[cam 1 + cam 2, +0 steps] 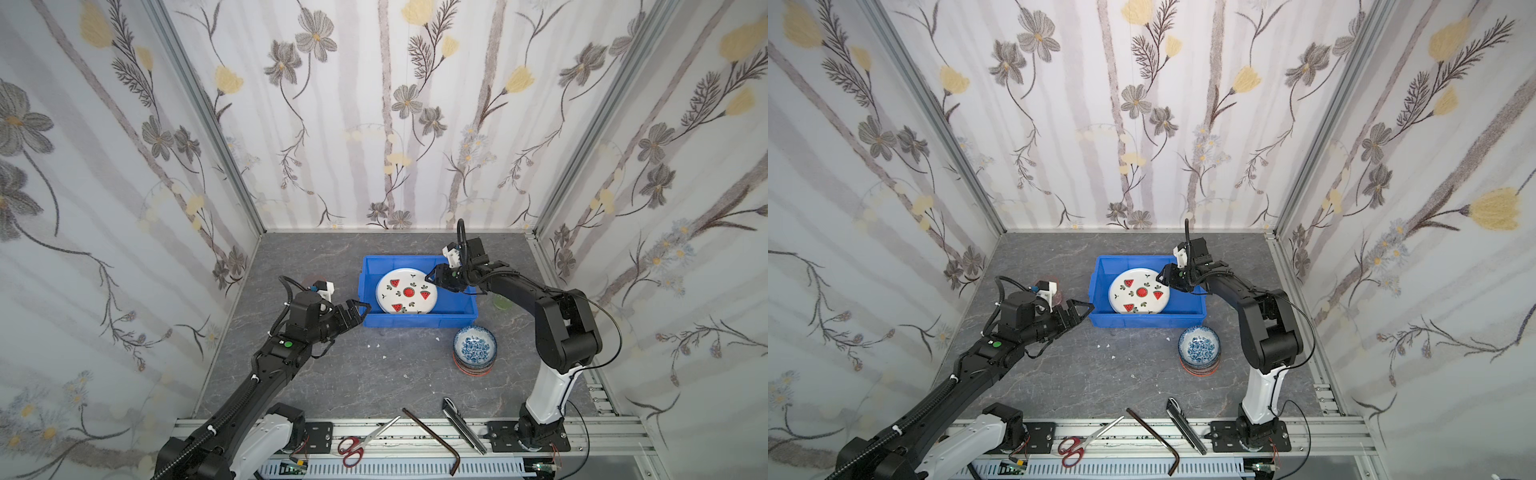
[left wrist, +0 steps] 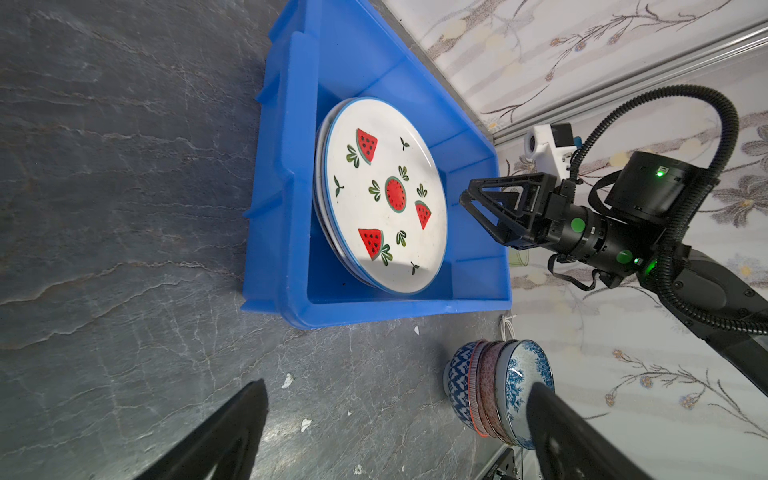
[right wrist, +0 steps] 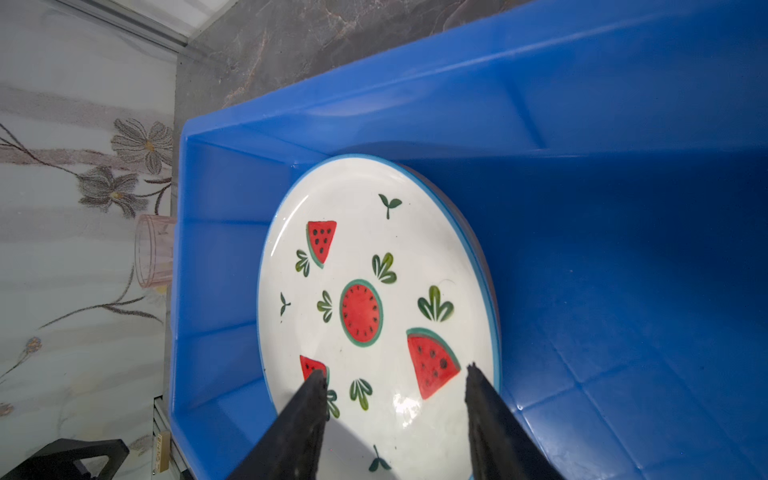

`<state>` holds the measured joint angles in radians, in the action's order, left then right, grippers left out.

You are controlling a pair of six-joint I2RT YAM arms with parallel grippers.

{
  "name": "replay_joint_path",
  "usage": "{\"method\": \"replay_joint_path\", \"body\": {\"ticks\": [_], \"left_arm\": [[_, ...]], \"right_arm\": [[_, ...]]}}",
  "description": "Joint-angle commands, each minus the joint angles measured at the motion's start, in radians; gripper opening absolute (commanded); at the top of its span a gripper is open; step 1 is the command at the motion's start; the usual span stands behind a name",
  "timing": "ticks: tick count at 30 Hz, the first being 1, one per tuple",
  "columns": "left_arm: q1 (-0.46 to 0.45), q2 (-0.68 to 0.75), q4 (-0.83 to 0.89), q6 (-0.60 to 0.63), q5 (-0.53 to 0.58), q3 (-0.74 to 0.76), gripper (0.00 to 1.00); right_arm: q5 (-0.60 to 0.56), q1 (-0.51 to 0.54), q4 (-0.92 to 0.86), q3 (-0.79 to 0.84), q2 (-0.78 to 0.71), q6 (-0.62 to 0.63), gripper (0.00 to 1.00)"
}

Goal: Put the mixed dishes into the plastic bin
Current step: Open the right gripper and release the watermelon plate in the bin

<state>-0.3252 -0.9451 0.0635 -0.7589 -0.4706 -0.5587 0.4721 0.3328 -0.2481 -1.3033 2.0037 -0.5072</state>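
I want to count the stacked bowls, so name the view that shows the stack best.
The left wrist view: it sees the bowl stack side-on, rims separate. Both top views look down on the stack, so the lower bowls barely show. The right wrist view misses it.

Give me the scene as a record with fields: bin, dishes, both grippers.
bin: blue, partly filled
in bin: watermelon plate, top of a stack
bowls: stacked on the table outside the bin, blue floral on top
tumblers: pink tumbler and green tumbler, both outside the bin
left gripper: open, empty, beside the bin
right gripper: open, empty, over the watermelon plate
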Motion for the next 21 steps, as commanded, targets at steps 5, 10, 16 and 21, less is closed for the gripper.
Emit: {"method": "replay_joint_path", "body": {"ticks": [5, 10, 16, 21], "left_arm": [[0.000, -0.016, 0.001, 0.027, 0.022, -0.019, 1.00], [-0.010, -0.028, 0.017, 0.040, 0.039, -0.040, 1.00], [-0.067, -0.049, 0.036, 0.038, 0.081, -0.097, 1.00], [-0.140, -0.072, 0.039, 0.010, 0.133, -0.127, 1.00]], "right_arm": [[-0.045, 0.002, -0.068, -0.019, -0.095, 0.034, 0.56], [-0.098, 0.002, -0.128, -0.013, -0.175, 0.048, 0.59], [-0.110, -0.006, -0.157, 0.037, -0.274, 0.044, 0.68], [-0.142, -0.018, -0.175, 0.095, -0.367, 0.040, 0.91]]}}
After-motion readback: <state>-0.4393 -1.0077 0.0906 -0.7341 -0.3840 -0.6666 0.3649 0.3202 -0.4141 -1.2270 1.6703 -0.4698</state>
